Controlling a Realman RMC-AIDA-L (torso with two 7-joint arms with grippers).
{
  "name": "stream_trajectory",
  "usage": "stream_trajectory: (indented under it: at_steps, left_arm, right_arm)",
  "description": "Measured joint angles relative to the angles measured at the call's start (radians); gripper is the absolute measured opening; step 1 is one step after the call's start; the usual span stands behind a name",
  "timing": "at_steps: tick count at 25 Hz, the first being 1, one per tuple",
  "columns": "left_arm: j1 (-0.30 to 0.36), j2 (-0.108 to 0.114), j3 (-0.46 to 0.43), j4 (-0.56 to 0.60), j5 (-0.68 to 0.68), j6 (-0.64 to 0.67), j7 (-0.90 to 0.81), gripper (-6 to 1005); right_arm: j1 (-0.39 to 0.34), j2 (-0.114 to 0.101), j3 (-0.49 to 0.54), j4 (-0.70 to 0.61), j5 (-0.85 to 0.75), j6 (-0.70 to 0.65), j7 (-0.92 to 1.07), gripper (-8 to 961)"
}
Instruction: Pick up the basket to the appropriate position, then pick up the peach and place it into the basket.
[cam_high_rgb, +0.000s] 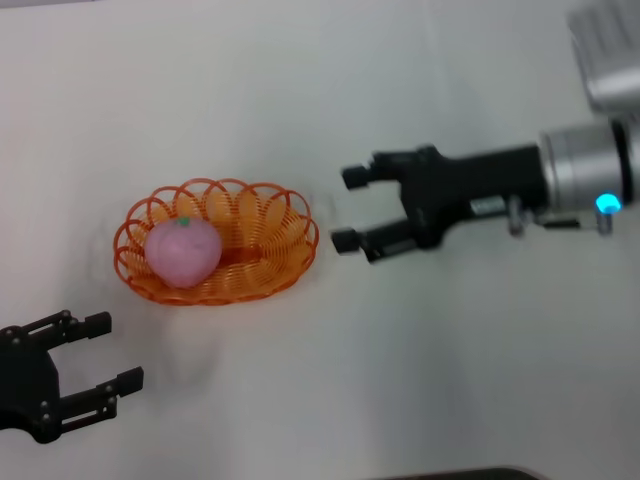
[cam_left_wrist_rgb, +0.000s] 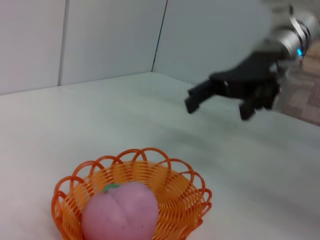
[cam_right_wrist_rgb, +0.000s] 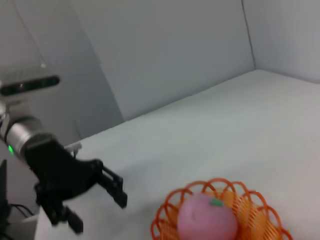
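Observation:
The orange wire basket (cam_high_rgb: 262, 235) stands on the white table left of centre. The pink peach (cam_high_rgb: 183, 251) lies inside it at its left end, green stem spot up. My right gripper (cam_high_rgb: 350, 209) is open and empty, just right of the basket's rim and apart from it. My left gripper (cam_high_rgb: 112, 350) is open and empty near the front left, below the basket. The left wrist view shows the basket (cam_left_wrist_rgb: 172, 192), the peach (cam_left_wrist_rgb: 120, 213) and the right gripper (cam_left_wrist_rgb: 217, 102) beyond. The right wrist view shows the basket (cam_right_wrist_rgb: 247, 202), the peach (cam_right_wrist_rgb: 206, 218) and the left gripper (cam_right_wrist_rgb: 97, 205).
The white table (cam_high_rgb: 300, 400) runs around the basket on all sides. Grey wall panels (cam_left_wrist_rgb: 100, 35) stand at the table's far edge. A grey object (cam_high_rgb: 605, 55) sits at the top right corner of the head view.

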Motion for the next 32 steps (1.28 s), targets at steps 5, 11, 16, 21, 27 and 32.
stream_trajectory:
  at_steps: [5, 11, 16, 21, 27, 32]
  left_arm:
    - [0.002, 0.000, 0.000, -0.003, -0.001, 0.000, 0.000, 753]
    - [-0.001, -0.001, 0.000, -0.006, 0.000, 0.000, 0.001, 752]
    - [-0.001, -0.002, 0.003, -0.007, 0.000, 0.005, 0.001, 752]
    - [0.001, -0.002, 0.009, -0.008, 0.003, 0.005, 0.007, 753]
    - [0.001, -0.003, 0.009, -0.014, 0.017, 0.005, 0.008, 753]
    - [-0.002, -0.003, 0.008, -0.022, 0.018, 0.002, 0.008, 753]
  right_arm:
    - [-0.127, 0.003, 0.007, 0.060, 0.052, 0.008, -0.227, 946]
    - [-0.198, 0.001, 0.065, 0.185, 0.088, 0.007, -0.448, 945]
    - [-0.213, -0.001, 0.063, 0.213, 0.084, 0.021, -0.504, 945]
    - [-0.218, -0.003, 0.069, 0.213, 0.083, 0.028, -0.519, 945]
    - [-0.220, -0.005, 0.068, 0.206, 0.083, 0.041, -0.522, 945]
    - [-0.222, -0.005, 0.064, 0.207, 0.083, 0.055, -0.524, 945]
